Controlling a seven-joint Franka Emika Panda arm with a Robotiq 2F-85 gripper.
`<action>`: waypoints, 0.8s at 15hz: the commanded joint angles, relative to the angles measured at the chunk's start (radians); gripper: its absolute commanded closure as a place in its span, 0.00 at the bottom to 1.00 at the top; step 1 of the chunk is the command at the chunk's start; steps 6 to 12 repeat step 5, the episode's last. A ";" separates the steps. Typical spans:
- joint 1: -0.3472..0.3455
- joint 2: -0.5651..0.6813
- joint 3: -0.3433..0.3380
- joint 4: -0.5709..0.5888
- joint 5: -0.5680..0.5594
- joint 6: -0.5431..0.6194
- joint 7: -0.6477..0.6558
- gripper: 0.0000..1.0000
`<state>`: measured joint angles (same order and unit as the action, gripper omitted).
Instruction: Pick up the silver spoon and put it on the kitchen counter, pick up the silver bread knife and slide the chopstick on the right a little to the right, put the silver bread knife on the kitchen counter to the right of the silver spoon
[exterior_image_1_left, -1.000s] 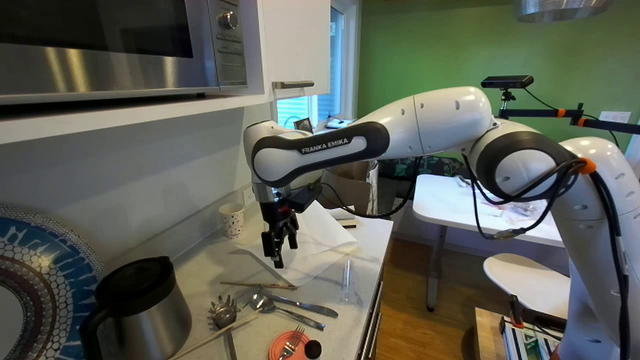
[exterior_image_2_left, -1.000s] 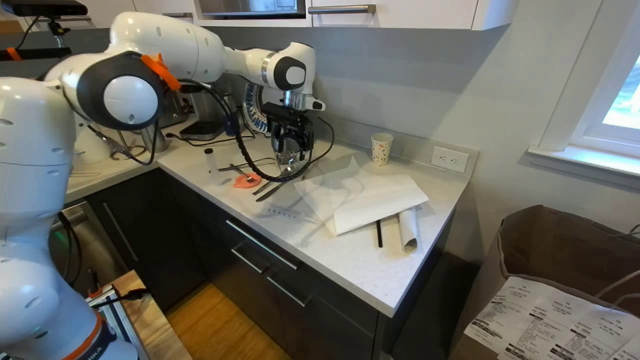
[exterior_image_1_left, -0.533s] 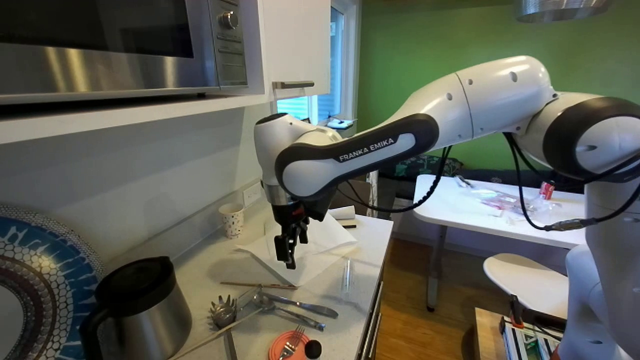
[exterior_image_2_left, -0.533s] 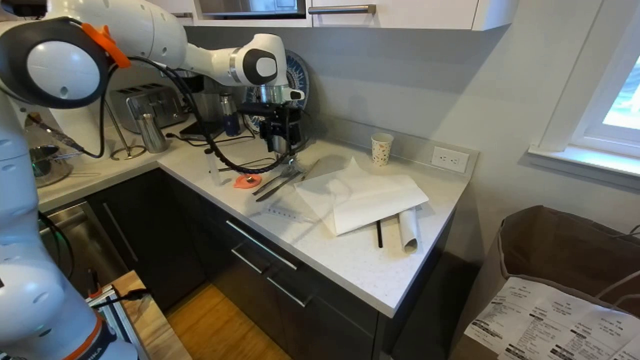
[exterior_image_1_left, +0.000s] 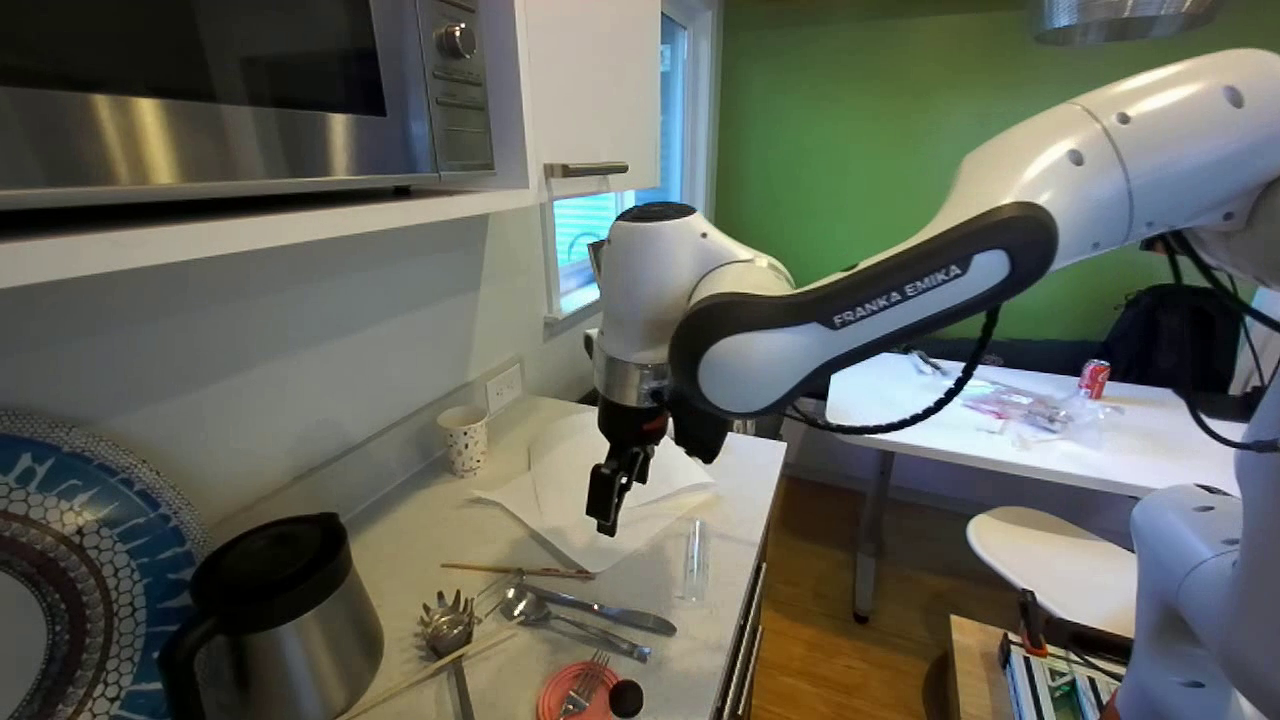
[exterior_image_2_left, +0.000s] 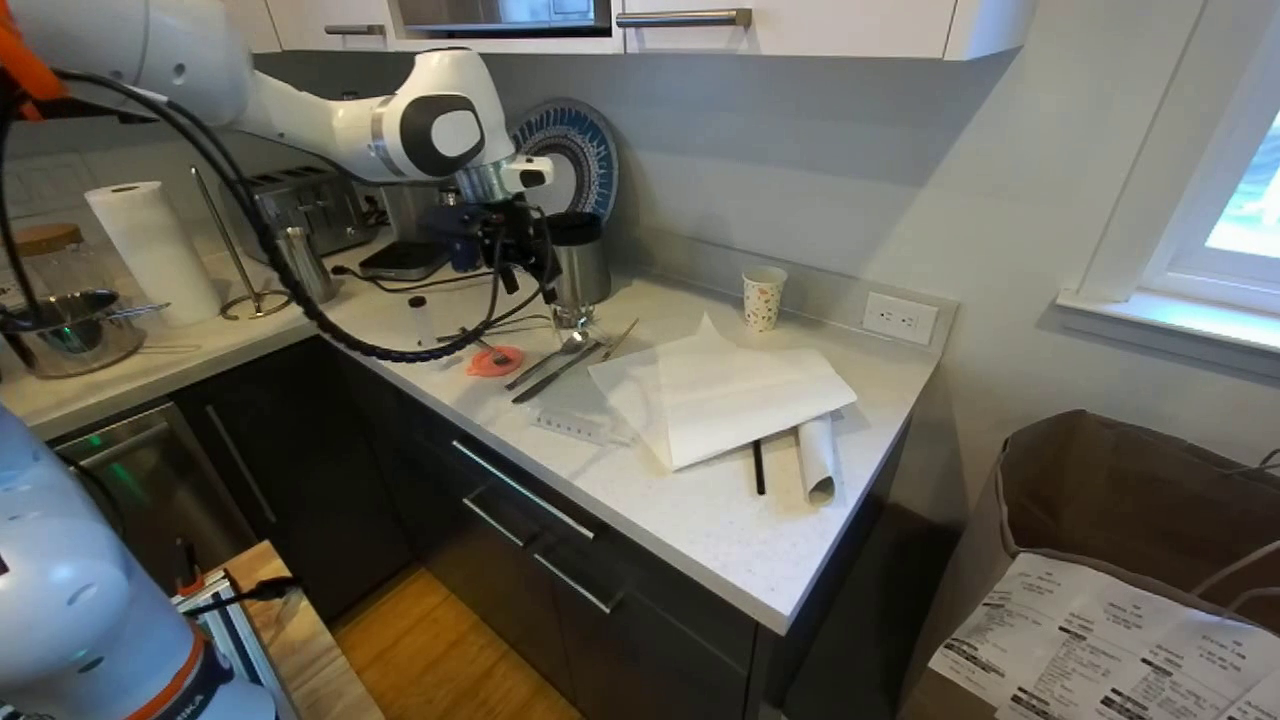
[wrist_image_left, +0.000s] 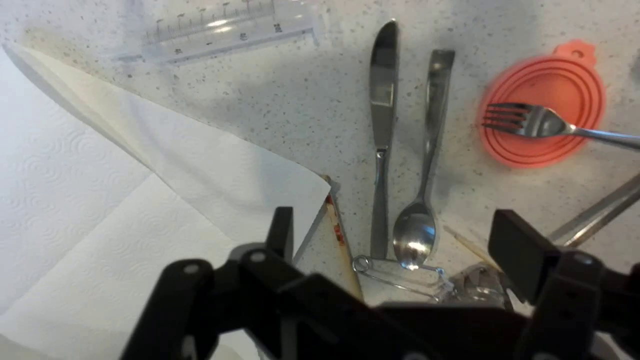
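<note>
The silver spoon (wrist_image_left: 415, 232) and the silver bread knife (wrist_image_left: 383, 112) lie side by side on the kitchen counter (exterior_image_2_left: 690, 530). The spoon (exterior_image_1_left: 570, 622) and knife (exterior_image_1_left: 640, 619) also show in an exterior view. In the wrist view the spoon's bowl lies over a wire tool (wrist_image_left: 395, 285). One chopstick (wrist_image_left: 345, 245) lies left of the knife, partly under paper. The other chopstick (wrist_image_left: 472, 247) lies right of the bowl, mostly hidden there; it shows longer in an exterior view (exterior_image_1_left: 430, 672). My gripper (wrist_image_left: 401, 237) is open and empty above them; it hangs over the counter in an exterior view (exterior_image_1_left: 608, 505).
White paper (exterior_image_2_left: 750, 400) covers part of the counter. A clear measuring cylinder (exterior_image_1_left: 695, 560), a coral lid (wrist_image_left: 540, 150) with a fork (wrist_image_left: 542, 122), a metal spaghetti server (exterior_image_1_left: 447, 625), a steel jug (exterior_image_1_left: 300, 640) and a paper cup (exterior_image_2_left: 763, 298) stand or lie around.
My gripper has moved back from the wall side toward the robot's base, staying above the counter. The spoon, knife and chopsticks have not visibly moved.
</note>
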<state>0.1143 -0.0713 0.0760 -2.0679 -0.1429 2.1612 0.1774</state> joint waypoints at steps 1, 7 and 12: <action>0.004 -0.203 0.046 -0.244 0.010 0.194 0.174 0.00; -0.014 -0.195 0.084 -0.238 0.007 0.233 0.179 0.00; -0.014 -0.195 0.084 -0.238 0.007 0.233 0.179 0.00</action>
